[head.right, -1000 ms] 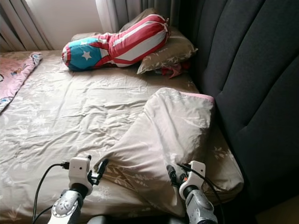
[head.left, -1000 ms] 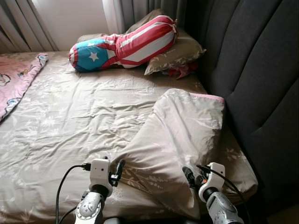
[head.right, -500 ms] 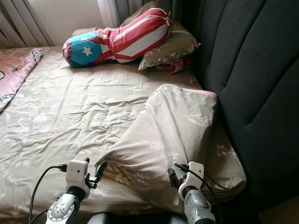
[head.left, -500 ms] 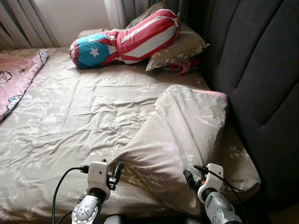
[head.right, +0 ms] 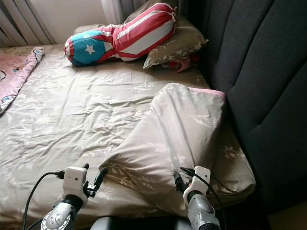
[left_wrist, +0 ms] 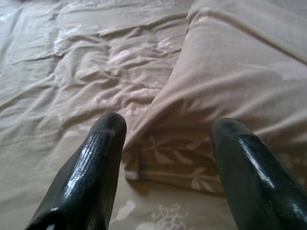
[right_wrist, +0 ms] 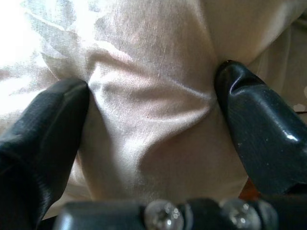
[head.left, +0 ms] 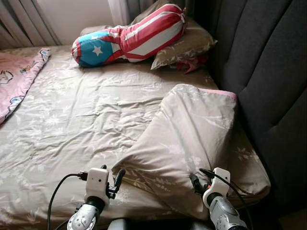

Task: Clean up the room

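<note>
Right end effector (right_wrist: 153,120) has its two black fingers set on either side of a bunched fold of the beige pillow (head.left: 192,139), spread wide around the fabric, so it is not yet gripping the pillow's near corner. Left end effector (left_wrist: 168,158) is open, fingers spread, hovering just short of the pillow's other near corner, which lies between them without contact. Compared with one second ago, both end effectors sit lower and nearer the foot edge of the pillow, and the left one has drifted outward from it; the whole scene has also shifted upward in the head views, which indicates camera motion and not movement of the bedding. The pillow itself has kept its position: lying askew on the bed (head.left: 72,120), its far end leaning against the dark headboard (head.left: 268,72). Beyond the pillow, by the headboard, rest a second pillow (head.left: 184,45) and a striped star cushion (head.left: 127,38); a pink blanket (head.left: 17,79) lies well to the left of the pillow. Judgement: the task stands at the grasp stage, with no corner secured and neither side yet closed.
</note>
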`<state>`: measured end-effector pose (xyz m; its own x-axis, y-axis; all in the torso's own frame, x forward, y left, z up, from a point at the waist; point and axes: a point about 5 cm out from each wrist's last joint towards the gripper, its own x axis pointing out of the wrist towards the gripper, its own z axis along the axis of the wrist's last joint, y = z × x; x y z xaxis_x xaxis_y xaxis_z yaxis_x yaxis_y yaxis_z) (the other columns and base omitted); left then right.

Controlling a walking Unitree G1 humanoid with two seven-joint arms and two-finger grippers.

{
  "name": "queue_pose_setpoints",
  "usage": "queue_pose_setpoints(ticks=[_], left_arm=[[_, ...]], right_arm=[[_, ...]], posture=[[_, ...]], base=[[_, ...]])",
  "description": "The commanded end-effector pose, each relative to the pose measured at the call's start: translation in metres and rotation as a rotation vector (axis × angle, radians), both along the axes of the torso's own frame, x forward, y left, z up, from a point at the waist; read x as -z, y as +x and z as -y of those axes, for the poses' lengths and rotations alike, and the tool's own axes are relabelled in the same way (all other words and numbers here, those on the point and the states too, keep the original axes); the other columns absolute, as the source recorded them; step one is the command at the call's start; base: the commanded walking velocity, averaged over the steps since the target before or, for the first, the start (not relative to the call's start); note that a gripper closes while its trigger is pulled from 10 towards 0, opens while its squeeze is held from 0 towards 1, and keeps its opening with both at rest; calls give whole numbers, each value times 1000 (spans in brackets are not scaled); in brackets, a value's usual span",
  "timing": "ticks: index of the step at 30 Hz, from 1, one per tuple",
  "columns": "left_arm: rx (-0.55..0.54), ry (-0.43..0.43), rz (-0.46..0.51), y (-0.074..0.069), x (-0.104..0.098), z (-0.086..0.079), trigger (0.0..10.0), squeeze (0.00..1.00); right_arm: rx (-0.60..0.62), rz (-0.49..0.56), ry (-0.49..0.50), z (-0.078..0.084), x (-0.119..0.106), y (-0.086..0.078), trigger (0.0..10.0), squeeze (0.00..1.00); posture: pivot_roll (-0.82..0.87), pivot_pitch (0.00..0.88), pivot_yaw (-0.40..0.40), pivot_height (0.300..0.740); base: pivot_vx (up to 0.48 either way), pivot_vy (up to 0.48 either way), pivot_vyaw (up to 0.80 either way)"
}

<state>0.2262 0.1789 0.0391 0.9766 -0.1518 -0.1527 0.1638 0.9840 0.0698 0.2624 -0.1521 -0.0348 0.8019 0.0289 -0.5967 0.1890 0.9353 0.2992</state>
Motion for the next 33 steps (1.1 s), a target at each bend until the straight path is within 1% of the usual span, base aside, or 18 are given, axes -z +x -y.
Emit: queue_pose_setpoints(ticks=[1, 4, 7, 8, 9, 10, 16, 19, 25, 27, 33], left_arm=[[11, 21, -11, -5, -3, -4, 10000, 0], [19, 30, -14, -10, -6, -5, 10000, 0], [24, 36, -15, -12, -9, -6, 10000, 0], [23, 37, -14, -13, -10, -6, 10000, 0], [23, 37, -14, -14, -11, -6, 10000, 0], [24, 37, -14, -15, -12, -6, 10000, 0], [25, 35, -30, -21, -15, -4, 10000, 0], [25, 30, -33, -22, -16, -3, 10000, 0], [18, 26, -39, -21, -17, -2, 10000, 0], [15, 20, -36, -19, -17, 0, 10000, 0], [9, 16, -35, -17, -17, 1, 10000, 0]], right_arm=[[3, -99, 24, -4, 15, -16, 10000, 0], [5, -103, 25, -3, 15, -17, 10000, 0], [5, -99, 26, -3, 15, -17, 10000, 0], [-2, -96, 22, -3, 14, -16, 8549, 0], [-9, -91, 19, -3, 14, -16, 3529, 0], [-21, -77, 29, -4, 13, -15, 0, 0], [-37, -72, 35, -6, 13, -15, 0, 0], [-35, -60, 59, -8, 13, -15, 0, 0], [-37, -40, 61, -10, 10, -12, 0, 0], [-33, -34, 54, -8, 9, -10, 0, 0], [-31, -28, 42, -7, 7, -8, 0, 0]], posture=[[48, 167, 36, 654], [55, 187, 42, 654], [57, 197, 42, 654], [55, 204, 42, 654], [54, 211, 40, 654], [53, 217, 41, 654], [51, 234, 36, 654], [51, 234, 32, 654], [40, 225, 22, 654], [39, 221, 17, 654], [29, 217, 11, 654]], base=[[0, 0, 0], [0, 0, 0], [0, 0, 0], [0, 0, 0], [0, 0, 0], [0, 0, 0], [0, 0, 0], [0, 0, 0], [0, 0, 0], [0, 0, 0], [0, 0, 0]])
